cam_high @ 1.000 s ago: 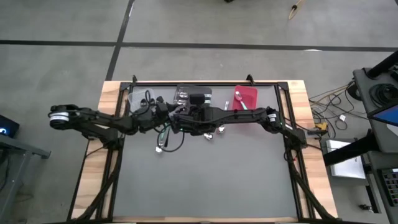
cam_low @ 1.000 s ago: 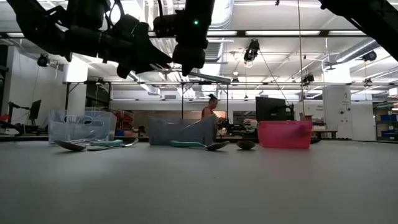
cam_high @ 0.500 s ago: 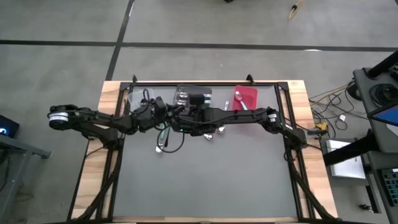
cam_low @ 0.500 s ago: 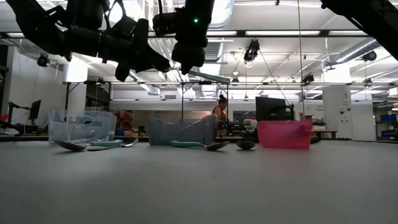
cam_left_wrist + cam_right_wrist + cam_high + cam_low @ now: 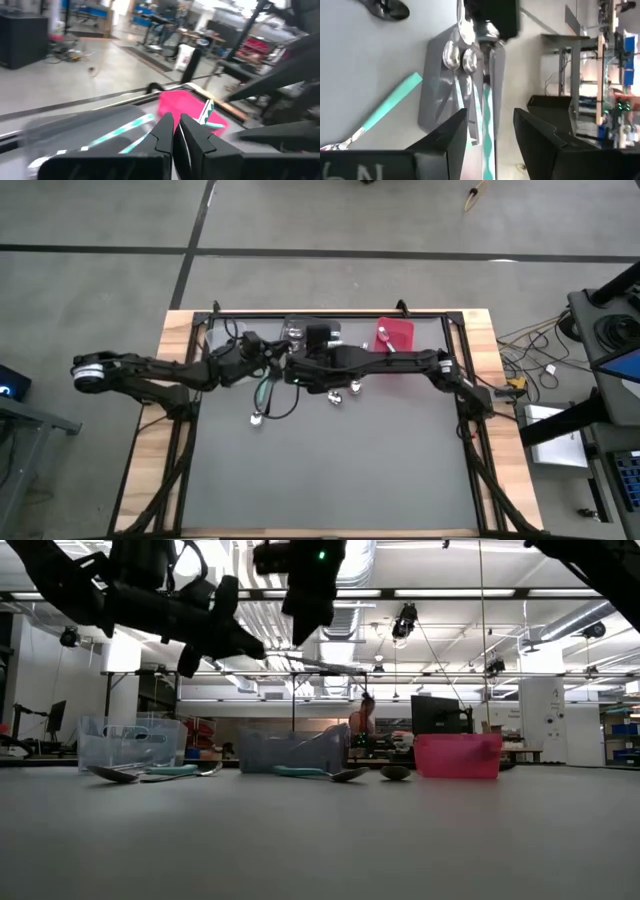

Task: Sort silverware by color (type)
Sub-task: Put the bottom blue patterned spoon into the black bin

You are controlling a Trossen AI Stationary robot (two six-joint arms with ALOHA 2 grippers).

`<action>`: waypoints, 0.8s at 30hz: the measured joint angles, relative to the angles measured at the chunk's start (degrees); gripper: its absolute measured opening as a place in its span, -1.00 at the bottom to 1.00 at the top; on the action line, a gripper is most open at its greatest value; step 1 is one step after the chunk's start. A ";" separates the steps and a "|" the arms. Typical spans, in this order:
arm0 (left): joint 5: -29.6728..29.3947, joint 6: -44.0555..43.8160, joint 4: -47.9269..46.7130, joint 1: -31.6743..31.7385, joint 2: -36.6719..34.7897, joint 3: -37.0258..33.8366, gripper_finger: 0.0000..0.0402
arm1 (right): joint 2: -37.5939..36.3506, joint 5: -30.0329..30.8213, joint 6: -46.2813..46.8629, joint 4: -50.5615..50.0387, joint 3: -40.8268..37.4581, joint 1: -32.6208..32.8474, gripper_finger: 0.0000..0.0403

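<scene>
While both arms reach in over the far middle of the bench (image 5: pixel 340 450), the left claw (image 5: pixel 268 358) hangs above the surface with its fingers (image 5: pixel 167 131) clenched together, a teal-handled spoon held between them. Beyond its tips, in its wrist view, teal-handled spoons (image 5: pixel 131 126) lie in the dark grey bin (image 5: pixel 75 127), and another teal-handled spoon (image 5: pixel 206 111) lies on the red bin (image 5: pixel 186 106).

The right claw (image 5: pixel 490 130) stands with its fingers spread apart and grasps nothing. It hangs over the dark grey bin (image 5: pixel 440 75), in which teal-handled spoons (image 5: pixel 470 80) lie side by side directly ahead of its gap. One more teal-handled spoon (image 5: pixel 382 112) lies on the bench just beside that bin, and a black spoon (image 5: pixel 387 7) lies farther off.

From bench height, three bins stand in a row along the far edge: clear bin (image 5: pixel 130 743), grey bin (image 5: pixel 290 752), red bin (image 5: pixel 458 756). Loose spoons (image 5: pixel 150 773) lie on the bench in front of them, below both claws. A person (image 5: pixel 362 725) shows in the room behind.
</scene>
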 joint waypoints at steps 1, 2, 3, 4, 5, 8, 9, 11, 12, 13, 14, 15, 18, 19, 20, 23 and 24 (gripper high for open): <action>0.15 0.02 -0.92 1.10 -0.48 -0.02 -0.99 | -0.90 -0.96 -0.20 -0.06 0.00 0.00 -0.24; 1.00 0.02 -1.42 2.20 -0.88 -0.10 -0.99 | -1.85 -2.79 -0.41 0.01 0.00 -0.02 -0.24; 2.41 -0.01 -1.49 3.28 -1.34 -0.27 -0.99 | -3.00 -5.37 -0.53 -0.02 0.00 -0.23 -0.24; 4.03 -0.09 -1.66 4.32 -2.02 -0.55 -0.99 | -4.17 -8.62 -0.59 -0.05 0.00 -0.52 -0.23; 5.73 -0.14 -1.74 5.20 -2.73 -0.81 -0.99 | -5.41 -12.59 -0.68 0.04 0.00 -0.87 -0.23; 10.29 -0.17 -1.62 7.01 -5.28 -1.90 -1.00 | -9.73 -24.21 -1.24 0.62 -0.30 -2.59 -0.23; 11.57 -0.16 -1.62 7.27 -6.15 -2.31 -1.00 | -11.27 -26.72 -1.26 1.71 -0.91 -3.24 -0.23; 13.64 -0.20 -1.38 7.38 -8.04 -3.26 -1.00 | -14.81 -30.30 -2.35 4.89 -3.65 -4.30 -0.23; 14.26 -0.56 -1.28 7.31 -8.90 -3.71 -1.00 | -16.58 -31.91 -3.40 7.01 -5.71 -4.67 -0.23; 15.06 -1.02 -1.23 7.31 -9.83 -4.13 -1.00 | -18.47 -33.66 -4.45 9.65 -8.20 -4.96 -0.23; 15.53 -1.37 -1.24 7.29 -10.75 -4.55 -1.00 | -20.26 -35.18 -5.03 12.76 -11.19 -5.11 -0.23; 16.08 -1.68 -1.24 7.31 -11.57 -4.89 -1.00 | -22.08 -36.11 -5.79 16.33 -14.40 -5.11 -0.23; 18.03 -3.33 -1.16 7.34 -13.90 -5.66 -1.00 | -27.12 -36.65 -7.53 26.22 -25.03 -5.05 -0.23; 18.75 -3.96 -1.16 7.34 -14.61 -5.83 -1.00 | -28.35 -36.43 -7.84 29.44 -28.50 -4.95 -0.23; 19.58 -4.51 -1.10 7.33 -15.19 -5.96 -1.00 | -29.54 -35.69 -8.14 32.80 -31.92 -4.84 -0.23; 21.13 -5.90 -0.90 7.31 -16.19 -6.10 -1.00 | -31.59 -29.55 -10.11 41.81 -40.21 -4.61 -0.23; 21.47 -6.25 -0.98 7.31 -16.31 -6.10 -1.00 | -32.03 -27.85 -11.10 44.06 -42.22 -4.60 -0.23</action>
